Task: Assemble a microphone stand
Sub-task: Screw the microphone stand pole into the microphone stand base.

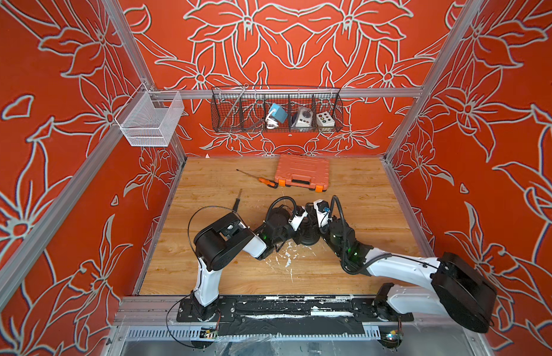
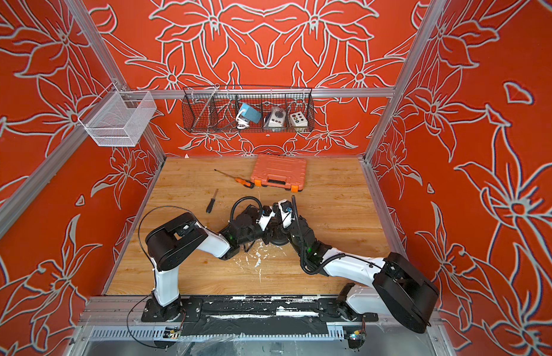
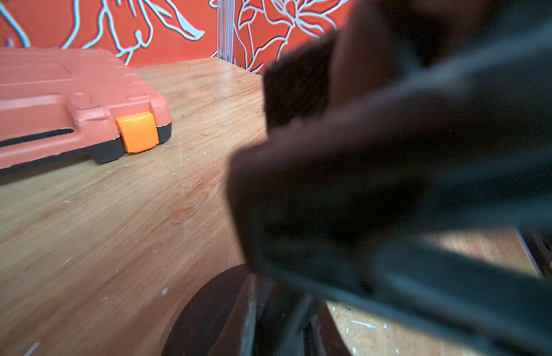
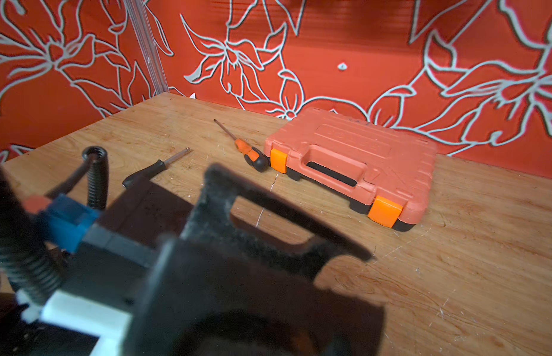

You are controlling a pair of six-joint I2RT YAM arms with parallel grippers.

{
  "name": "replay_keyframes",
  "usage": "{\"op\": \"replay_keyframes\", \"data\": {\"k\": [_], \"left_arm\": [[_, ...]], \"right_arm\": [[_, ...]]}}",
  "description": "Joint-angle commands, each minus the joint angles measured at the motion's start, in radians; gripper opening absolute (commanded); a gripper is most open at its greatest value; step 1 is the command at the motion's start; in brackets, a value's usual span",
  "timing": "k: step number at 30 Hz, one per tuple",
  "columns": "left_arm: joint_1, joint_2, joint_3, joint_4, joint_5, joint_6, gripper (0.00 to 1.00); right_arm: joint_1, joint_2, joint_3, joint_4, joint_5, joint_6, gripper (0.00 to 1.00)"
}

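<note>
Two claws, the left gripper (image 1: 302, 230) and the right gripper (image 1: 319, 230), are seen close together above the round black stand base (image 1: 308, 239). It is set mid-table on the wooden table (image 1: 225, 274), well apart from the orange plastic tool case (image 1: 302, 172). Whether either claw is spread or pinching cannot be told.

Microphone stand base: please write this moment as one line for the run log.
stage: left arm and right arm meet over black base | jaws: spread or pinching, cannot be told for either | lying aside: orange case, orange screwdriver, black screwdriver
</note>
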Motion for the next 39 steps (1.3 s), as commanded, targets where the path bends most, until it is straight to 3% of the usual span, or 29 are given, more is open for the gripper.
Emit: {"op": "replay_keyframes", "data": {"k": [1, 3, 8, 12, 22, 33, 39], "left_arm": [[0.01, 0.04, 0.012, 0.042, -0.052, -0.011, 0.1], [0.009, 0.046, 0.004, 0.035, -0.053, -0.001, 0.08], [0.005, 0.047, -0.018, 0.006, -0.053, 0.01, 0.02], [-0.003, 0.044, -0.024, -0.034, -0.06, 0.018, 0.01], [-0.037, 0.021, -0.015, -0.175, -0.082, 0.06, 0.0], [-0.093, 0.045, -0.003, -0.221, -0.134, 0.119, 0.0], [-0.108, 0.072, -0.001, -0.205, -0.13, 0.127, 0.0]], "right_arm": [[0.011, -0.023, -0.062, -0.188, -0.126, -0.047, 0.03], [0.001, -0.048, -0.054, -0.244, -0.157, -0.086, 0.1], [-0.042, -0.112, -0.06, -0.317, -0.293, -0.165, 0.46], [-0.11, -0.181, -0.075, -0.342, -0.405, -0.178, 0.64], [-0.313, -0.309, -0.048, -0.449, -0.757, -0.284, 0.63], [-0.527, -0.233, 0.027, -0.47, -1.078, -0.315, 0.59], [-0.579, -0.127, 0.108, -0.503, -1.175, -0.33, 0.56]]}}
